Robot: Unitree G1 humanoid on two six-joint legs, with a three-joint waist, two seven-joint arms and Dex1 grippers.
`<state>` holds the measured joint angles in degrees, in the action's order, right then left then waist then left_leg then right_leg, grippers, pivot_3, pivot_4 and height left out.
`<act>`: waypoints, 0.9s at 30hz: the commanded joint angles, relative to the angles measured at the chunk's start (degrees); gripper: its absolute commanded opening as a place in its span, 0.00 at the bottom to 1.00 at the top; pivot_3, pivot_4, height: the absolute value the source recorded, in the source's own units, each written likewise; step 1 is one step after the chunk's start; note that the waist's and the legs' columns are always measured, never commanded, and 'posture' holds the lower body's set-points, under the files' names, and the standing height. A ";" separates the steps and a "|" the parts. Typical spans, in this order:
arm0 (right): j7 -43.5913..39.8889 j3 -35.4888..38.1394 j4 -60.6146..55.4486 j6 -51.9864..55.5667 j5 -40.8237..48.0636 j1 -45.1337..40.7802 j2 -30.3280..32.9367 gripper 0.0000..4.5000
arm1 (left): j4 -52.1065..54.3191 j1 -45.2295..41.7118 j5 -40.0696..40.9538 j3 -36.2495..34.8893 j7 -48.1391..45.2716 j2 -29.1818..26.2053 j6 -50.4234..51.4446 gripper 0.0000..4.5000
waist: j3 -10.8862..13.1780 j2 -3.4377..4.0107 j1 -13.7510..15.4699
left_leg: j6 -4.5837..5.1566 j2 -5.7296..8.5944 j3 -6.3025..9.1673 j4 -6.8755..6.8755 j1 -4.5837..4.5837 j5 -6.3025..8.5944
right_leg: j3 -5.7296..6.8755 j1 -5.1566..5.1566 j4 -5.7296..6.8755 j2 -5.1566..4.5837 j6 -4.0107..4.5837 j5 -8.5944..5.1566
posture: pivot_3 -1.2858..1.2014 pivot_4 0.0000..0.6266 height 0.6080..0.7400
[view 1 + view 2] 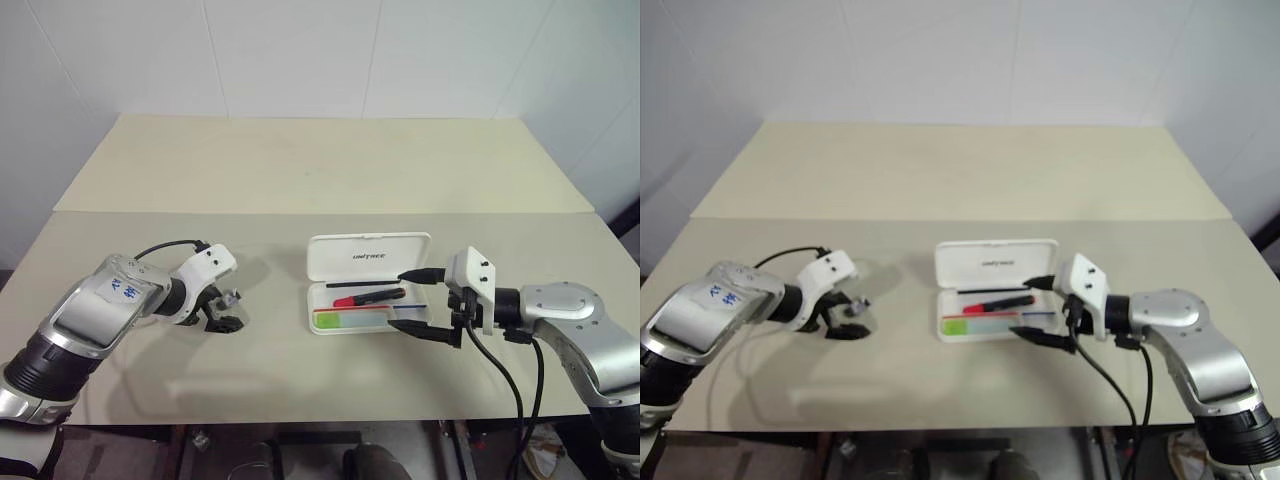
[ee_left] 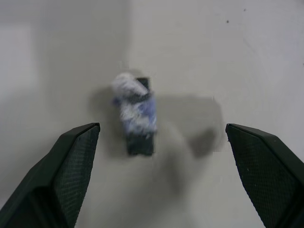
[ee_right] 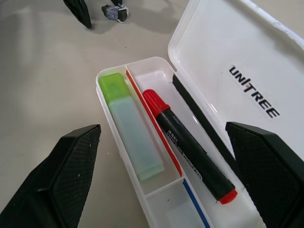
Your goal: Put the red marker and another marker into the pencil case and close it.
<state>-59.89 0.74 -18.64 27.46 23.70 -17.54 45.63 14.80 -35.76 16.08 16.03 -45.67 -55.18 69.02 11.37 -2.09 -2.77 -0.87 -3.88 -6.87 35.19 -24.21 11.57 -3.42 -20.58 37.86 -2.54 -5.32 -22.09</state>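
The white pencil case [image 1: 370, 256] lies open in the middle of the table, its lid with dark lettering [image 3: 228, 47] folded back. In its tray lie the red marker [image 3: 187, 145], with a red cap and a dark barrel, and another marker [image 3: 130, 126], pale mint with a lime-green cap, side by side. My right gripper [image 1: 397, 300] hovers open at the case's right end, one finger on each side of the tray and nothing held. Off to the left, my left gripper [image 1: 222, 312] points down at the table, open and holding nothing.
A small dark block with a blue-white blob on it [image 2: 137, 114] lies on the table between the left gripper's fingers, apart from both. The tan table [image 1: 300, 170] runs far back, with a seam across it behind the case.
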 commanded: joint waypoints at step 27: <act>-1.29 4.37 -1.18 0.62 2.10 -0.02 4.90 1.00 | -4.27 0.04 -3.16 -1.59 -2.03 1.51 -11.74 0.08 | 0.00 0.00 0.99 | 0.01 -0.01 -0.01 0.02 0.00 0.00 | 0.02 0.00 0.00 0.00 0.00 0.00 | 0.52 0.24 1.00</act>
<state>-60.60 2.72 -19.82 28.96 25.19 -17.03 49.33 10.19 -35.60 13.25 15.72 -46.48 -52.99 59.90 11.36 -2.09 -1.78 -0.86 -3.88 -6.89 35.21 -24.22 11.57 -3.40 -20.59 37.85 -2.55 -5.32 -22.09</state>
